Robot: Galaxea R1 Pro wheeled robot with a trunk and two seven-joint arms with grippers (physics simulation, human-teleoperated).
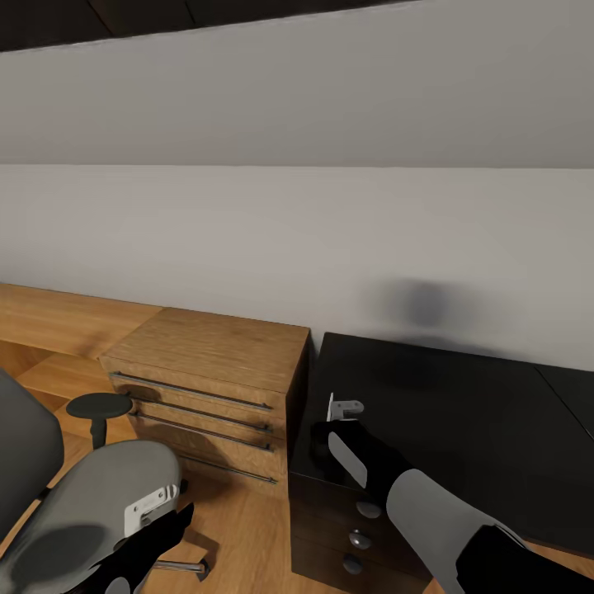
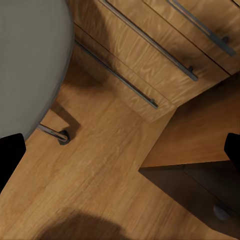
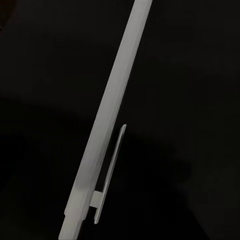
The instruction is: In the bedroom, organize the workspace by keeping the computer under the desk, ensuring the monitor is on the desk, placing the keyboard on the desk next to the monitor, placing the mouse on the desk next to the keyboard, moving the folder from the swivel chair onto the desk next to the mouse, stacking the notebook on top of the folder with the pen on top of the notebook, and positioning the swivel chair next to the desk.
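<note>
The pen – white, slim, with a clip – fills the right wrist view at close range, against the black worktop. The right gripper hangs over the worktop's near corner at about 5 o'clock in the head view. I cannot tell whether its fingers are clenched on the pen or the pen simply lies below them.

At 7 o'clock the left gripper is low beside the grey swivel chair. Its fingers are spread wide and hold nothing, above the wood floor.

Beyond, at about 8 o'clock, a light-wood cabinet stands against the desk's drawer unit, with the pale wall behind.

The likely risks:
- The pen sits so near the corner edge that a loose release could let it roll off to the floor.
- No notebook or folder shows here, so setting it down now would probably leave it out of order.
- A swing of the left arm might nudge the chair, which would roll away on its castors.
</note>
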